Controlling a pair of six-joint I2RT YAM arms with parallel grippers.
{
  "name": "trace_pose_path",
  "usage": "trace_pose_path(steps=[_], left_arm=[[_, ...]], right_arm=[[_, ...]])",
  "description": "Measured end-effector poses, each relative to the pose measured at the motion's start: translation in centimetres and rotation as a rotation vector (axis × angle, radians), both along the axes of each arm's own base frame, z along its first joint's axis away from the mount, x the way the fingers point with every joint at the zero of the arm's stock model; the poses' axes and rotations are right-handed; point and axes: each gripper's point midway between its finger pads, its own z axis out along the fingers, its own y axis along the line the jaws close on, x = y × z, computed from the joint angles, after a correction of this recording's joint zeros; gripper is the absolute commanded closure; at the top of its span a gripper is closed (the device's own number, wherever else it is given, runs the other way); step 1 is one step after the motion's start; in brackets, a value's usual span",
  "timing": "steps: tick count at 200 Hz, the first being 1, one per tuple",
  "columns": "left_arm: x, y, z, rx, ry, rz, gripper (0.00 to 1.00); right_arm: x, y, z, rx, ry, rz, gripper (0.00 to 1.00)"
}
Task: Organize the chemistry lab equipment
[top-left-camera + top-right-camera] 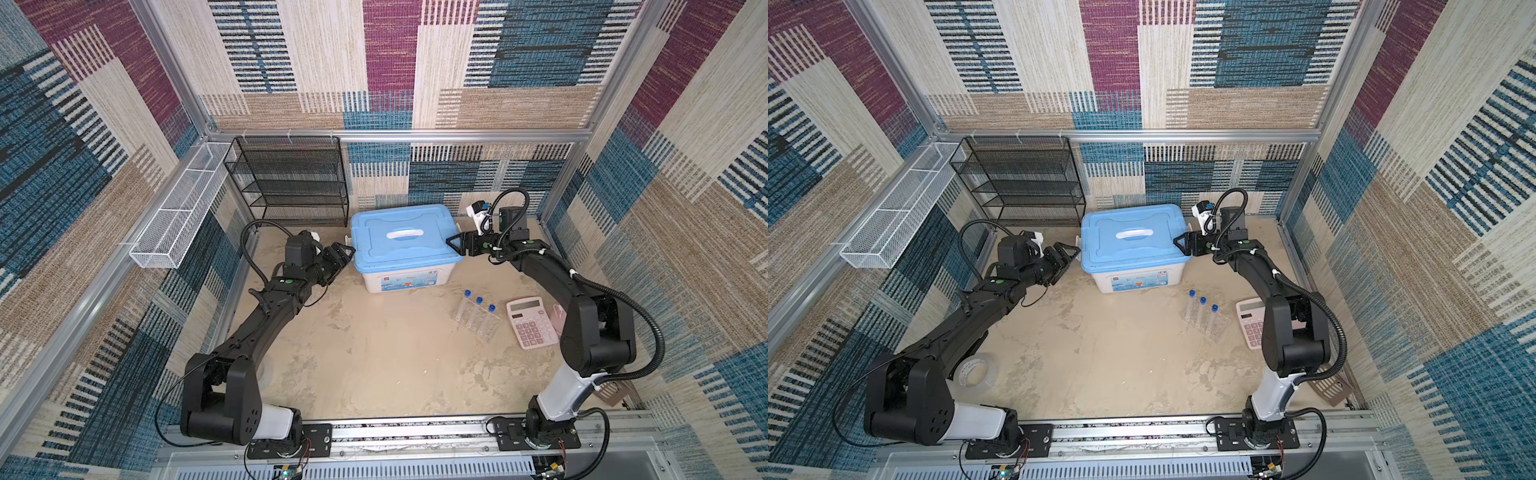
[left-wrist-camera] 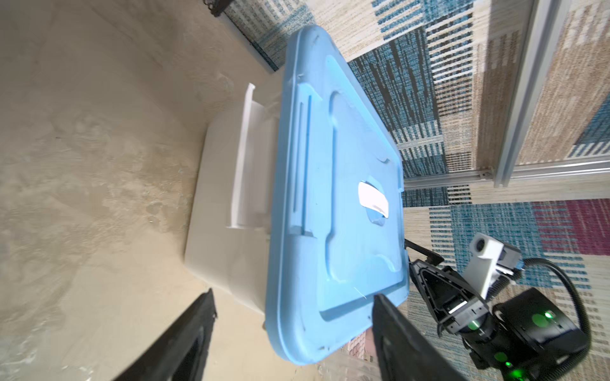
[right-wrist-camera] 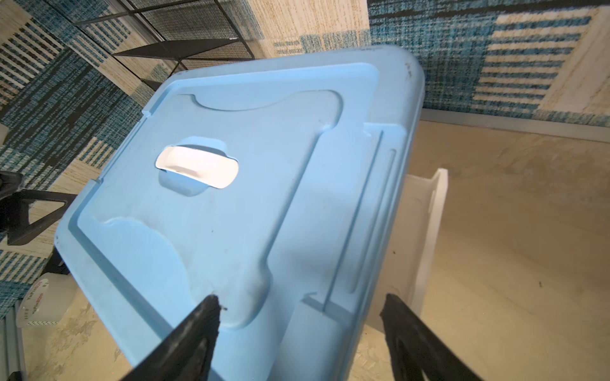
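Three blue-capped test tubes stand in a clear rack on the table, right of the middle. Behind them sits a white storage box with a light blue lid. My left gripper is open at the box's left end, its fingers either side of the lid's rim. At the right end my right gripper is open the same way. Neither holds anything. The white side latches stand swung out.
A pink calculator lies just right of the rack, partly behind my right arm. A black mesh shelf stands at the back left. A white wire basket hangs on the left wall. A tape roll lies under my left arm.
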Motion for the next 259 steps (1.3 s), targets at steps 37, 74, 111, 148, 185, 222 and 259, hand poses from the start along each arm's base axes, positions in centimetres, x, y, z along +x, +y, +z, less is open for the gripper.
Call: trace_pose_path(steps=[37,74,111,148,185,222,259], left_arm=[[1.2,0.2,0.3,0.063,-0.022,-0.053,0.02],[2.9,-0.4,-1.0,0.059,-0.006,-0.132,0.02],[4.0,-1.2,-2.4,0.005,0.020,-0.197,0.02],[4.5,-1.9,-2.3,-0.034,-0.015,-0.235,0.03],[5.2,-2.4,-2.8,-0.072,-0.011,-0.255,0.07],[5.6,-2.6,-3.0,-0.088,-0.007,-0.254,0.14],[5.8,-2.6,-2.7,-0.092,-0.010,-0.250,0.23]], right_arm=[[0.5,-1.3,0.1,-0.001,-0.013,-0.054,0.01],[1.4,-2.8,-0.3,0.067,0.005,-0.077,0.01],[1.7,-2.4,-1.3,0.156,0.051,-0.035,0.01],[2.0,-1.6,-2.0,0.237,0.087,0.010,0.01],[2.4,-1.1,-3.3,0.299,0.139,0.033,0.01],[2.5,-0.6,-3.3,0.353,0.162,0.055,0.01],[2.4,0.0,-2.7,0.417,0.172,0.089,0.04]])
